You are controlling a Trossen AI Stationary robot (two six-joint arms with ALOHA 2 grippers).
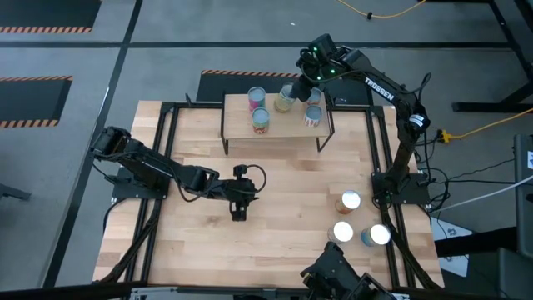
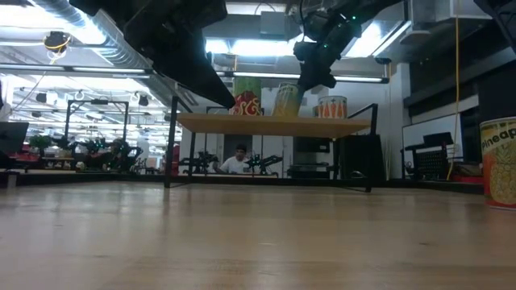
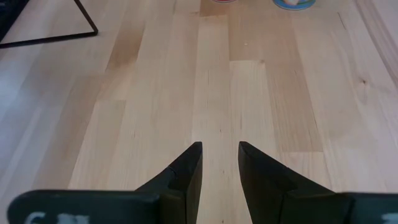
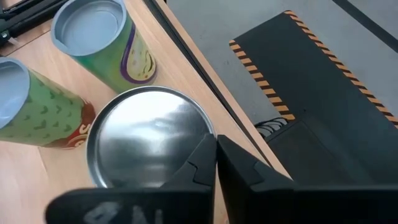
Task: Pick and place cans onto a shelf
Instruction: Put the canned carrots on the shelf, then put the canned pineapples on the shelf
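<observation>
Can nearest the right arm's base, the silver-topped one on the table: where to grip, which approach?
Grip the silver-topped can around its cylindrical side wall, coming straight down from above. It appears upright with its round top facing up, and the two other floor cans sit apart from it, so fingers probably fit either side.

A light wooden table (image 1: 275, 200) fills the middle of the high view. At its upper centre stands a low shelf (image 1: 275, 125) with a pale board and thin black legs. Five cans rest on that board: one at its upper left (image 1: 256, 97), one just below it (image 1: 261, 122), a greenish one at upper middle (image 1: 285, 101), one at upper right, and an orange-labelled one toward the right (image 1: 313, 116). Three more cans stand directly on the table at lower right: (image 1: 351, 201), (image 1: 342, 231), (image 1: 378, 236).
</observation>
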